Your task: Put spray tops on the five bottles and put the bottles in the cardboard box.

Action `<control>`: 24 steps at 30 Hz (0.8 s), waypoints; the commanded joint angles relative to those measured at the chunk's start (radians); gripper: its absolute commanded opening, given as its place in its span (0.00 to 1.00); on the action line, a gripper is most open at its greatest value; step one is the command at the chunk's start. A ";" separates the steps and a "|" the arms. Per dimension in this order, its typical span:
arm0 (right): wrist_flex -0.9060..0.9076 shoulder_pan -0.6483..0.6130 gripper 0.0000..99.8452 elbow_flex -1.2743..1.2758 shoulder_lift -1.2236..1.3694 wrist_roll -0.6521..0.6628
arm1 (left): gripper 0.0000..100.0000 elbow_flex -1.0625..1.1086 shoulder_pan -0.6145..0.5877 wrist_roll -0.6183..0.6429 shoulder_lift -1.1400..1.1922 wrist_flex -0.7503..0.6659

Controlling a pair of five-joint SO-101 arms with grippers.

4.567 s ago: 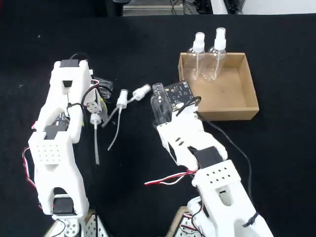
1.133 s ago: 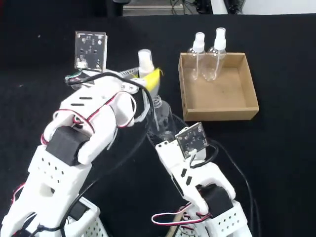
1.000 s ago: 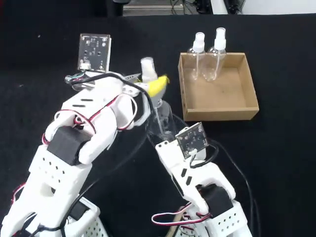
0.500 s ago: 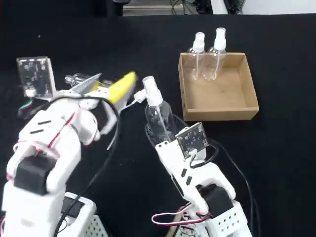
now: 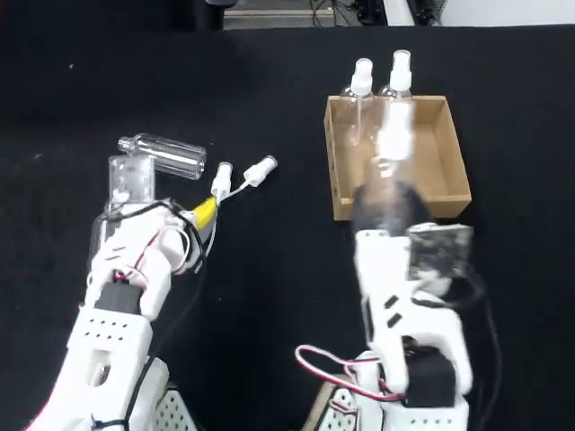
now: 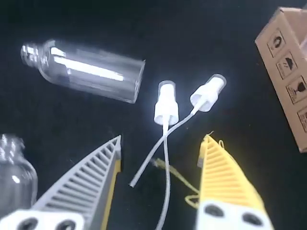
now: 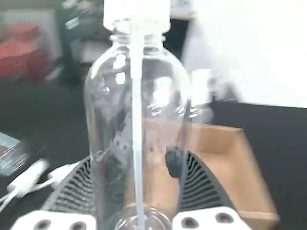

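Black cloth covers the table (image 5: 269, 72), and on its right half sits the open-topped cardboard box (image 5: 445, 206). Your right gripper (image 5: 388, 208) (image 7: 139, 158) is clamped around a clear bottle (image 5: 392, 171) (image 7: 136, 110) with its spray top on (the dip tube runs down inside the clear body). From above, that bottle stands upright at the box's near wall. Whether it is over the rim or just in front of it, you cannot tell. Two capped bottles (image 5: 358, 112) (image 5: 395, 99) stand side by side against the box's far wall.

Your left gripper (image 6: 163, 143) is low over the cloth with its jaws spread wide, holding nothing. Beyond its fingertips an uncapped bottle (image 5: 166, 153) (image 6: 86, 72) lies on its side. A second uncapped bottle (image 6: 12, 167) lies on its side just beside the grey finger.

Smallest of all, two loose spray tops (image 5: 222, 177) (image 5: 260, 168) (image 6: 166, 103) (image 6: 207, 93) lie close together between the first lying bottle and the box. Their thin tubes cross and trail back between the open jaws.
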 commanded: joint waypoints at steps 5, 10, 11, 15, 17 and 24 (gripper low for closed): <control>-0.060 0.281 0.01 -0.272 0.225 0.097 | 0.25 0.101 -0.010 0.172 -0.034 -0.086; -0.313 0.514 0.01 -0.326 0.579 0.089 | 0.25 0.125 -0.001 0.166 -0.034 -0.087; -0.393 0.552 0.01 -0.314 0.644 0.089 | 0.25 0.131 -0.001 0.166 -0.034 -0.089; -0.744 0.687 0.01 -0.228 0.892 0.092 | 0.25 0.196 -0.005 0.166 -0.034 -0.224; -0.934 0.735 0.01 -0.174 1.013 0.092 | 0.25 0.246 -0.002 0.166 -0.034 -0.328; -1.521 0.783 0.01 -0.096 1.472 0.091 | 0.25 0.346 -0.002 0.166 -0.034 -0.552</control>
